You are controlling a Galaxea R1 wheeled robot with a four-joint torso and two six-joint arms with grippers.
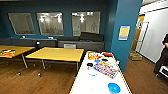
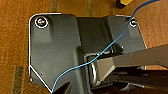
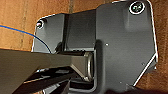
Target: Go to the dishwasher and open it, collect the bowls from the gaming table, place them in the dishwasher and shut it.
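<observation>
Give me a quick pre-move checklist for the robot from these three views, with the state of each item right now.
1. Dishwasher or green-field gaming table ahead: cannot tell; neither is made out in the head view.
2. Long white table directly in front: not ok as a straight path; it blocks the way ahead.
3. Round blue bowl near the white table's close end: ok, upright and resting on the top.
4. Brown wooden floor on the white table's left: ok, open up to the two yellow-topped tables.
5. Person in dark clothing at the right edge: not ok, standing close to that side.
6. Gripper states: cannot tell from the wrist views.
</observation>
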